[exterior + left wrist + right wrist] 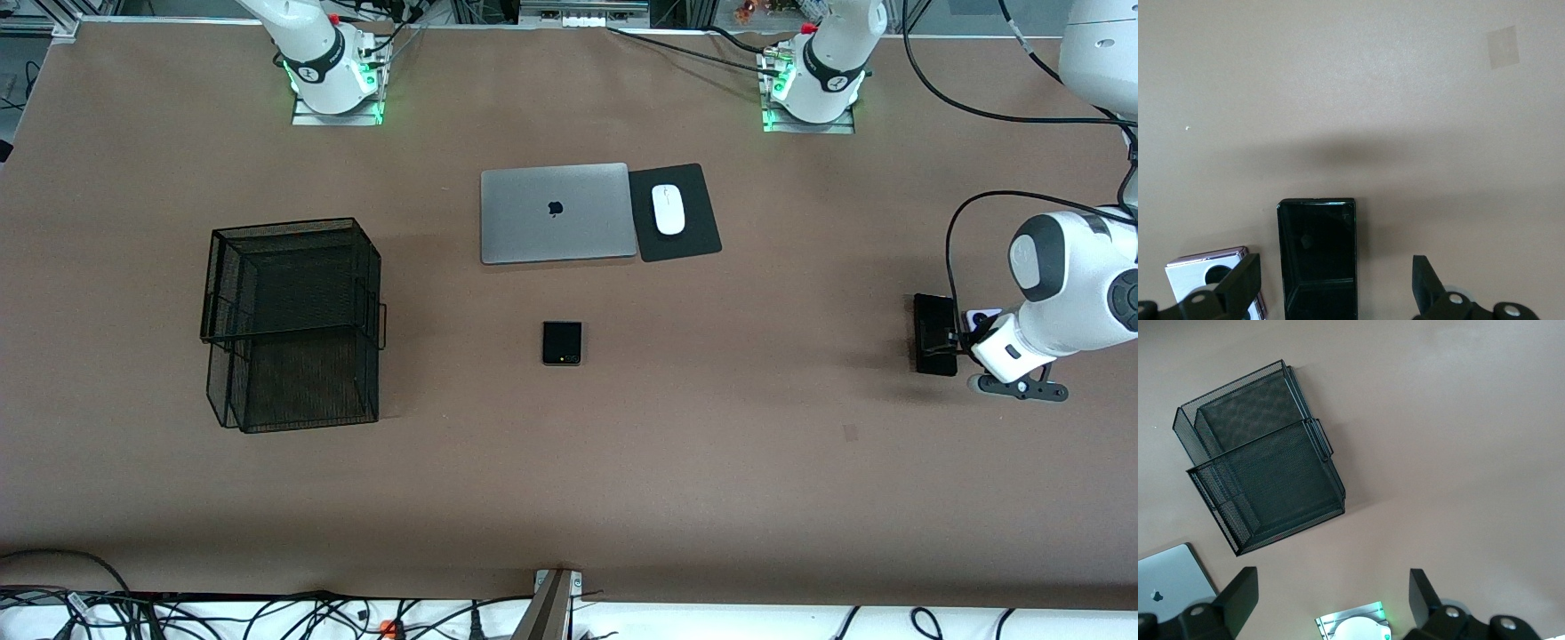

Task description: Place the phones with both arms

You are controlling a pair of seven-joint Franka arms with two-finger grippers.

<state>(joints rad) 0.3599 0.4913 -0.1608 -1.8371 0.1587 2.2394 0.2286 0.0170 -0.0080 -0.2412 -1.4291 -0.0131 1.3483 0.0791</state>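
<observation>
Toward the left arm's end of the table a long black slab phone [935, 335] lies next to a lilac-white phone [982, 317]. My left gripper [963, 337] hangs well above them. In the left wrist view it [1333, 285] is open, the slab [1317, 257] lies between its fingers without touching them, and one finger [1238, 285] overlaps the lilac-white phone [1199, 275]. A black folded squarish phone [562, 343] lies alone mid-table. My right gripper [1331, 601] is open and empty, high over its own base, and out of the front view.
A black wire-mesh basket [293, 324] [1261, 480] stands toward the right arm's end. A shut silver laptop [556, 213] lies by a black pad [686, 244] with a white mouse [668, 209]. A pale patch [850, 433] marks the table.
</observation>
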